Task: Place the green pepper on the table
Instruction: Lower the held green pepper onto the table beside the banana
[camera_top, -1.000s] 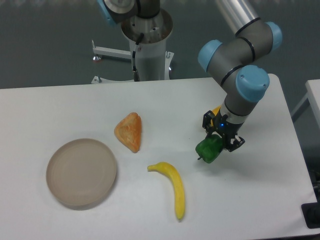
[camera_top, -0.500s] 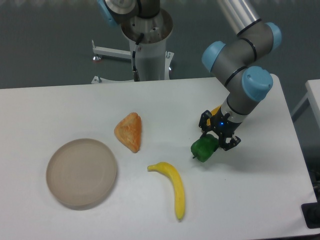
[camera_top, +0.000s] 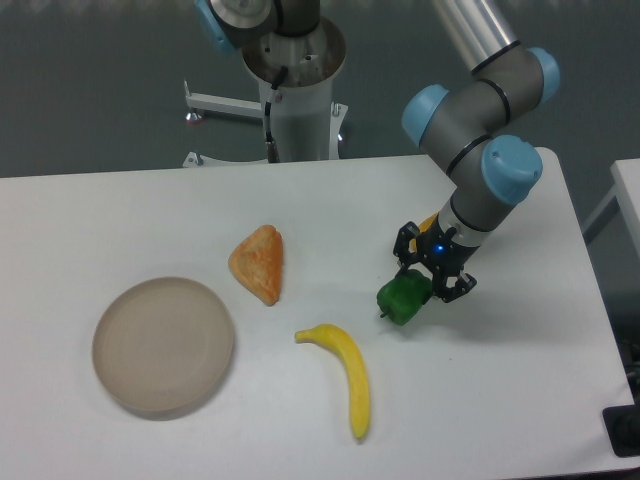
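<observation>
The green pepper (camera_top: 402, 299) is a small glossy dark-green lump right of centre against the white table (camera_top: 120, 210), stem end pointing left. My gripper (camera_top: 427, 279) comes down from the upper right and is shut on the green pepper at its right side. I cannot tell whether the pepper touches the tabletop or hangs just above it. The fingers' tips are partly hidden behind the pepper.
A yellow banana (camera_top: 347, 375) lies just left and below the pepper. An orange triangular pastry (camera_top: 260, 263) sits left of centre. A round beige plate (camera_top: 163, 346) stands at the front left. The arm's base column (camera_top: 297, 90) rises at the back edge.
The gripper has carried the green pepper a little to the left and slightly up in the picture, toward the table's middle. The other objects have not moved.
</observation>
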